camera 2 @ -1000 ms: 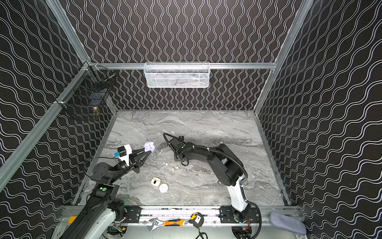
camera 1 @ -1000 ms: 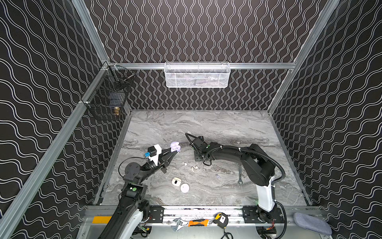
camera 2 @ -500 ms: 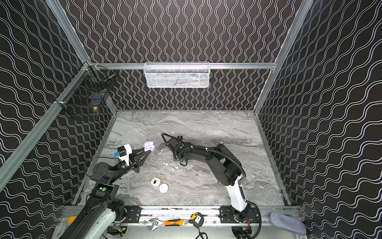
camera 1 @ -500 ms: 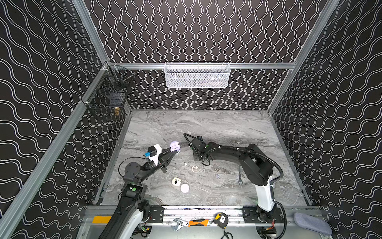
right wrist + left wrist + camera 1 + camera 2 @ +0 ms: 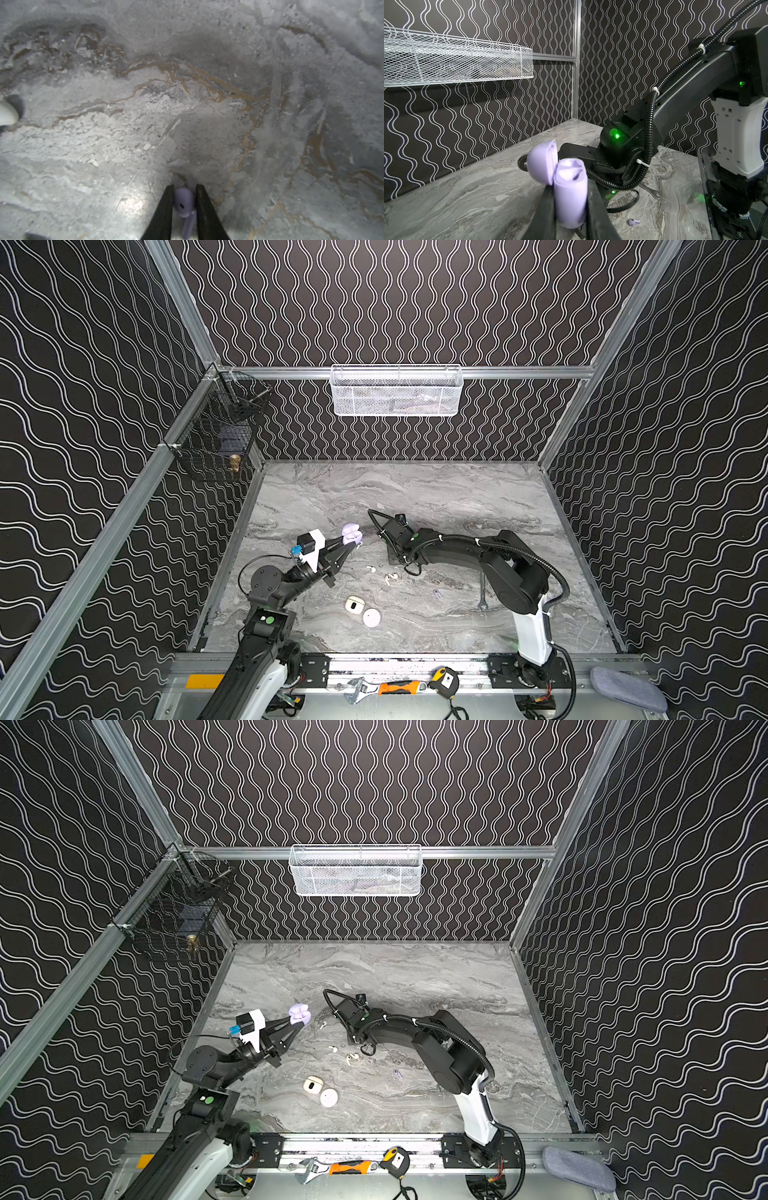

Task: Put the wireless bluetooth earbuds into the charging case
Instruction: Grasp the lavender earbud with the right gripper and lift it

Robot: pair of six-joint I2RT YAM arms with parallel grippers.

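Right wrist view: a pale lavender short-stemmed plastic earbud (image 5: 184,202) sits between the two black fingers of the right tool (image 5: 184,188), with its head toward the tips and its stem running back. Over the last second those jaws have drawn in from a looser gap. They now appear to touch both flanks of the earbud, so I judge the pick is just being made. Whether it has left the grey marbled tabletop (image 5: 187,83) I cannot tell.

Its goal, the lavender clamshell charging case (image 5: 571,197), is held off the tabletop by the left tool (image 5: 568,184). That tool is clamped narrow on the case body exactly as it was a second ago, lid hinged open and wells facing up. In both top views the right arm's wrist lies just to the right of that case and hides the grip.

A second lavender earbud (image 5: 633,222) lies well apart from the case on the same side. Several small white earbuds (image 5: 380,574) lie nearer the case, toward the front rail.

What remains, I judge, is a short lift and carry to the case. The stem must go in first, and the earbud could twist in so slim a hold.
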